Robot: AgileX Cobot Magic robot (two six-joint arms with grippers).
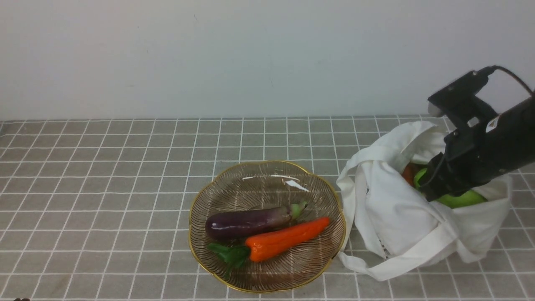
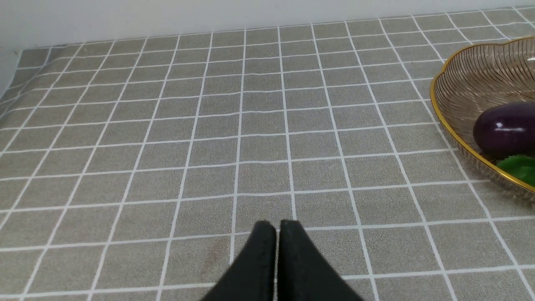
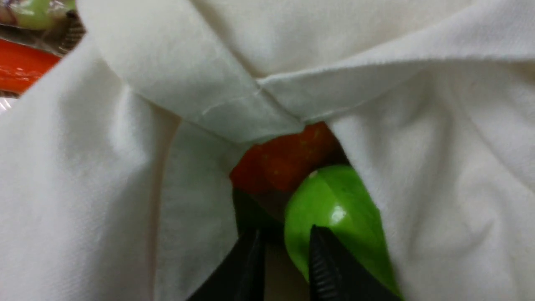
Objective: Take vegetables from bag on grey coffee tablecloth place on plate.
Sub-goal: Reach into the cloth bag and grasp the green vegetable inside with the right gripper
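Low centre of the right wrist view, the right gripper (image 3: 284,230) stands narrowly parted, nothing between its jaws, one finger against the green vegetable (image 3: 334,205). The vegetable lies deep in the bag (image 3: 104,167) beside an orange piece (image 3: 284,163). Crowding folds probably force this narrow entry. The plate (image 1: 267,184) sits centre of the front view.

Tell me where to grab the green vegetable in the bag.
Grip the green vegetable across its exposed rounded end, coming from above through the mouth of the bag: cloth wraps every other side, and an orange vegetable crowds its tip.
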